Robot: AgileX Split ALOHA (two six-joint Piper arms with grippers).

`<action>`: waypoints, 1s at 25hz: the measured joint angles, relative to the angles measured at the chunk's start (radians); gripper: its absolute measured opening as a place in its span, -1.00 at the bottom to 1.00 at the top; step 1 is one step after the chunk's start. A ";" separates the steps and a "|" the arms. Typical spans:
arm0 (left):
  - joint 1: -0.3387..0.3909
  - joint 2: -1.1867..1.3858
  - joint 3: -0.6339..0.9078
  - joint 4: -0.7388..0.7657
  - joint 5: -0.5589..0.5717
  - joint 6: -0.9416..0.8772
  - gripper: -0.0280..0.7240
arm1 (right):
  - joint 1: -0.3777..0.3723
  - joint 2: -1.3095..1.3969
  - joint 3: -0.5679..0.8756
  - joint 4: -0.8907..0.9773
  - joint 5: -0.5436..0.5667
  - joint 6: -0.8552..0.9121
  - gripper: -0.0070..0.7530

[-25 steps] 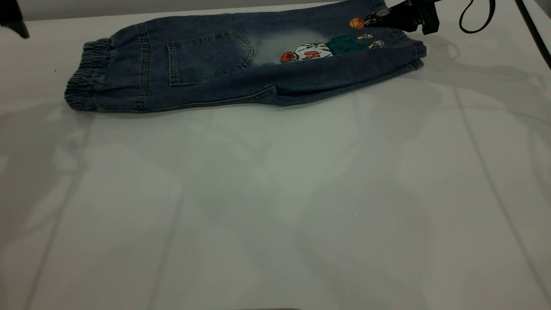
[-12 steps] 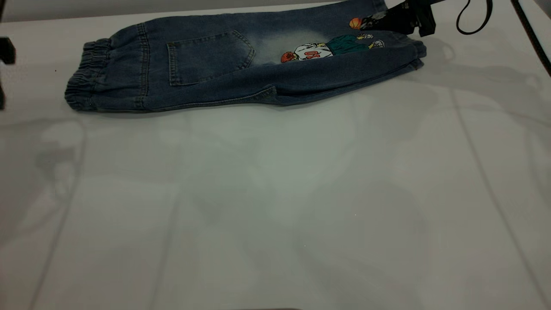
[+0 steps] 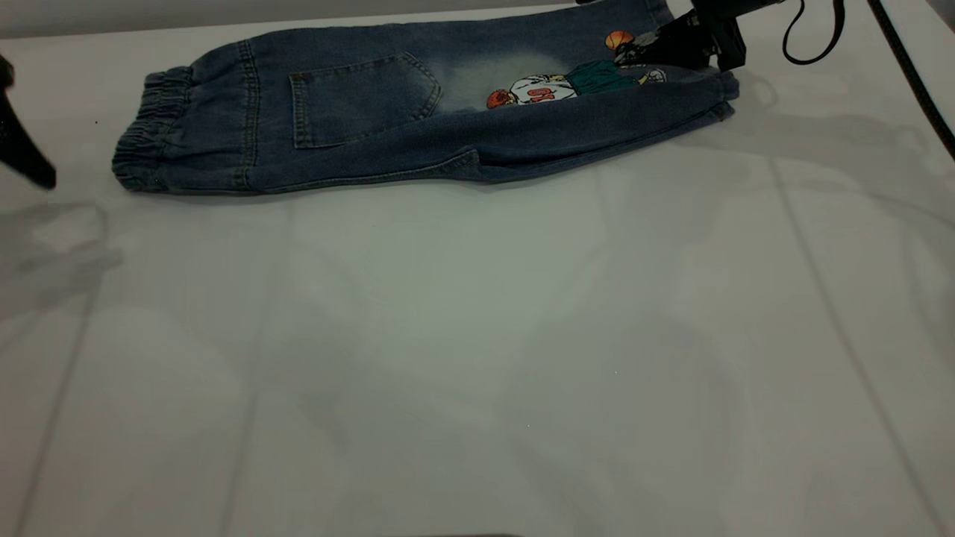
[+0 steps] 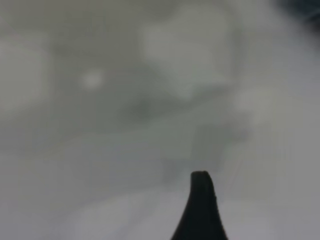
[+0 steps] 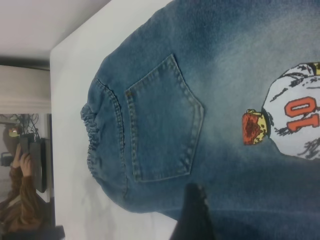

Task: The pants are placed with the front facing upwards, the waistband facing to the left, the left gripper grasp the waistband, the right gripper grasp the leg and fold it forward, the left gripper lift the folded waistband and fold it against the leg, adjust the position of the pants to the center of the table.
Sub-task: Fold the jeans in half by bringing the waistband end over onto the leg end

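The blue denim pants (image 3: 418, 119) lie folded lengthwise at the far side of the white table (image 3: 477, 335). The ruched waistband (image 3: 145, 130) points left, with a back pocket (image 3: 362, 97) and the cartoon print (image 3: 567, 83) facing up. My right gripper (image 3: 650, 48) hovers over the leg end by the print. In its wrist view one finger (image 5: 196, 210) shows over denim with a wide gap beside it, holding nothing. My left gripper (image 3: 26, 160) is at the table's left edge, apart from the waistband. One of its fingers (image 4: 200, 200) shows above bare table.
A black cable (image 3: 813, 37) loops behind the right gripper at the far right. In the right wrist view a person (image 5: 20, 175) stands beyond the table's left end. The near part of the table is wide white surface.
The left gripper has come down along the left edge toward the waistband's level. The right gripper has shifted slightly left and lower over the leg. The pants have not moved.
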 joint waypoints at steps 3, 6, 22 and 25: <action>0.044 0.025 -0.030 -0.232 0.030 0.193 0.45 | 0.000 0.000 0.000 0.000 0.000 0.000 0.32; 0.074 0.065 -0.043 -0.419 0.035 0.319 0.45 | 0.000 0.000 0.000 0.000 0.001 0.000 0.32; 0.075 0.267 -0.043 -0.774 0.028 0.470 0.60 | 0.000 0.000 0.000 -0.001 0.005 -0.001 0.32; 0.074 0.290 -0.043 -0.872 0.042 0.555 0.60 | 0.000 0.000 0.000 -0.001 0.006 -0.001 0.32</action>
